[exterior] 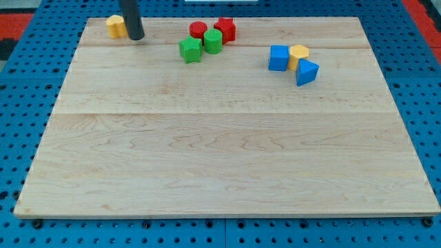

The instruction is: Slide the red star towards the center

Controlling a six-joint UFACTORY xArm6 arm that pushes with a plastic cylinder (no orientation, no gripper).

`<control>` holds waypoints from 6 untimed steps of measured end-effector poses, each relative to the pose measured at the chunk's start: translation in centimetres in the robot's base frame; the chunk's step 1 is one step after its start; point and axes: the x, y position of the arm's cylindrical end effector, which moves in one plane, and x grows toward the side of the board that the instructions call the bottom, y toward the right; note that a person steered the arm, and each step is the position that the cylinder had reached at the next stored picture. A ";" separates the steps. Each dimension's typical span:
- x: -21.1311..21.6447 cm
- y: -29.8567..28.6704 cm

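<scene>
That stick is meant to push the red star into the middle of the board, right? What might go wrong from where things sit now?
The red star sits packed against a red cylinder and a green cylinder, with a green block beside them, so a push could drag those along.

The star lies near the board's top edge, leaving little room to get behind it.

My tip stands off at the view's left, beside a yellow block that it might nudge.

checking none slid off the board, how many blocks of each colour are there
yellow: 2
red: 2
green: 2
blue: 2
total: 8
</scene>
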 end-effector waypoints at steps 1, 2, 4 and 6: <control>-0.2 0.6; -1.0 3.6; -5.4 9.4; 1.5 20.3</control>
